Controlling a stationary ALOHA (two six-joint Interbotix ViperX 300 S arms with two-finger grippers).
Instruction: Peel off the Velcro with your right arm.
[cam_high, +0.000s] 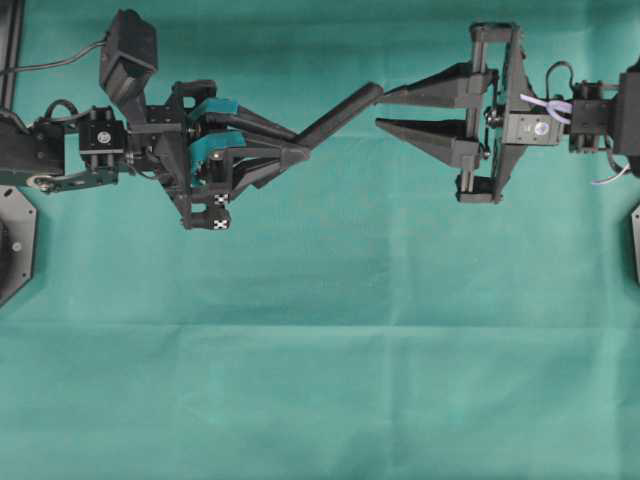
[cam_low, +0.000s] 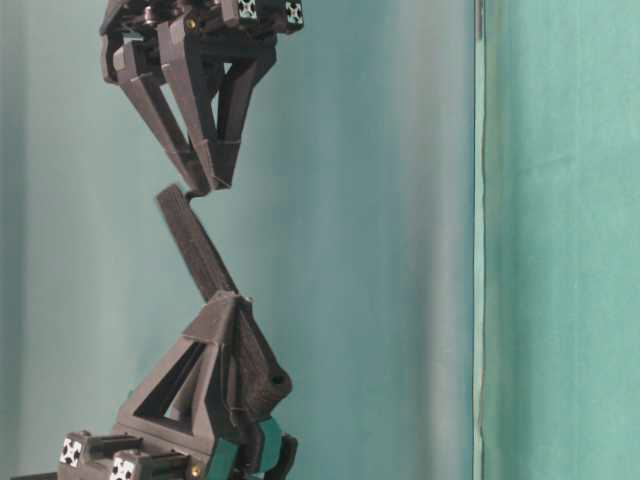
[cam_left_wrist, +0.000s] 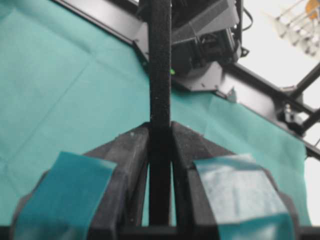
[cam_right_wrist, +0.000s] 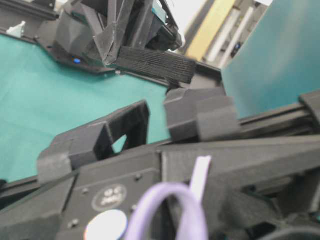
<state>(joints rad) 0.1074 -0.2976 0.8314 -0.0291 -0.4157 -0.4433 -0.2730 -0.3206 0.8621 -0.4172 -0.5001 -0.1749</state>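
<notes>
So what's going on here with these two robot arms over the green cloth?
The left gripper, the one with teal finger pads, is shut on a thin flat black Velcro strap and holds it up above the green cloth, pointing toward the other arm. The right gripper, with plain black pointed fingers, has its jaws apart right at the strap's free end, one fingertip meeting it. It has not clamped, so the peel has not begun.

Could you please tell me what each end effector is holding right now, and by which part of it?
The left end effector clamps the Velcro strap around its middle. The right end effector holds nothing; its open fingers sit at the strap's free end.
</notes>
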